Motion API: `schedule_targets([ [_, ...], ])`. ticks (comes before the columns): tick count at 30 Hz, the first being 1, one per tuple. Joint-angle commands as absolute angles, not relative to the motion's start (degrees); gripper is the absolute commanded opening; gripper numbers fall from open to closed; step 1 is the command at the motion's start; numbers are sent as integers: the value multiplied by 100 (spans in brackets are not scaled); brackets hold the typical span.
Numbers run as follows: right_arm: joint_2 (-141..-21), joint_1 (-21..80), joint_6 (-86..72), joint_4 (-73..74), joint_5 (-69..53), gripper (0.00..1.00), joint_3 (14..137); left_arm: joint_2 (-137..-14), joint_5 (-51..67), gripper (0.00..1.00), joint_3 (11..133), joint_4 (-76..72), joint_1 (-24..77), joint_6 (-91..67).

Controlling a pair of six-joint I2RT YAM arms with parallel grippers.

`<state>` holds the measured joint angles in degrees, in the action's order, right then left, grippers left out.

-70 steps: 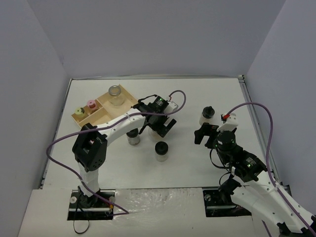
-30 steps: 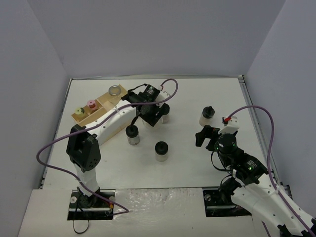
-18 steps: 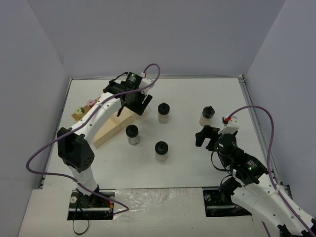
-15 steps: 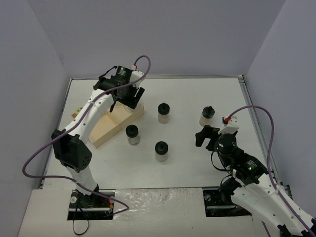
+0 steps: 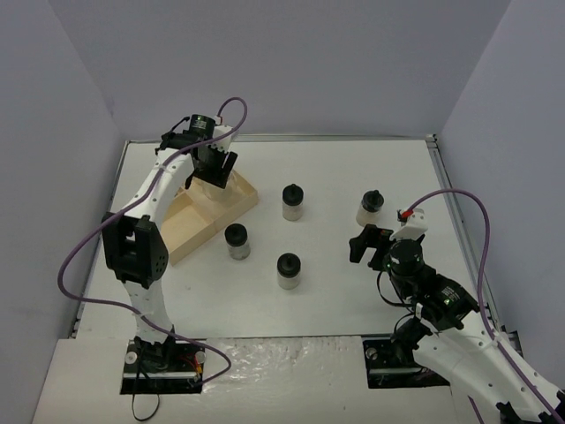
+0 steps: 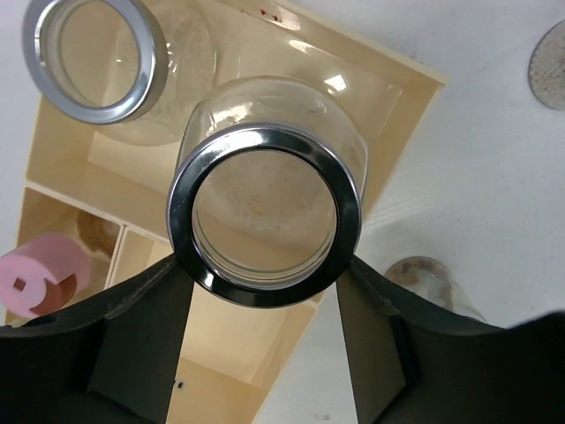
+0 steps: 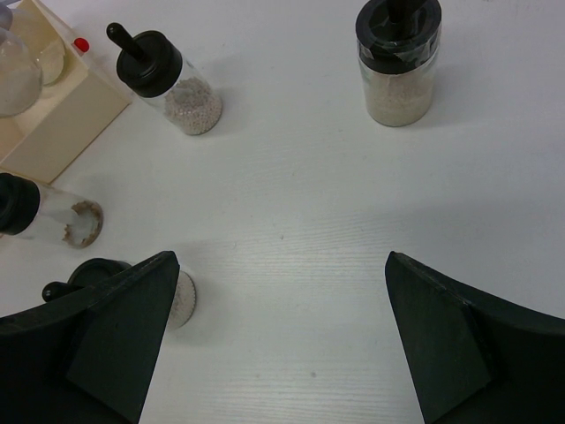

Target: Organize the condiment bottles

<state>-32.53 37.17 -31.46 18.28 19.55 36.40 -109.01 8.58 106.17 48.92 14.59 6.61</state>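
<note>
Mid-frame, the left gripper (image 6: pixel 263 265) clasps a round, silver-rimmed glass jar (image 6: pixel 265 212) over the pale wooden tray (image 6: pixel 221 344). The right gripper (image 7: pixel 280 261) gapes wide, empty.

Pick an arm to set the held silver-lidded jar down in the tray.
Left. The left gripper grips the silver-lidded jar over the tray's large compartment, beside the other silver-lidded jar. The right gripper is open, across the table near black-capped jars.

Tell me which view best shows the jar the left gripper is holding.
Left wrist: the silver-lidded jar fills the frame, clamped in the left gripper, over the big compartment of the tray. Top view: the gripper hides most of it. Right wrist: glass in one corner; which jar, I cannot tell.
</note>
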Motion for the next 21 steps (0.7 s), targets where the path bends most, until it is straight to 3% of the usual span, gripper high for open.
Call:
schedule_targets([
  [1, -3313, 3744, -3190, 1573, 1960, 100, 3665, -10880, 1219, 0, 10726, 4257, 1362, 782],
  [9, -3400, 3762, -3182, 1564, 1978, 100, 3656, -10941, 1266, 0, 10170, 3797, 1362, 521],
  [16, -3396, 3776, -3190, 1564, 1975, 100, 3647, -10957, 1351, 15, 9827, 3683, 1356, 419],
  [21, -3375, 3787, -3182, 1564, 1953, 100, 3647, -10693, 1258, 37, 9656, 3711, 1321, 398],
])
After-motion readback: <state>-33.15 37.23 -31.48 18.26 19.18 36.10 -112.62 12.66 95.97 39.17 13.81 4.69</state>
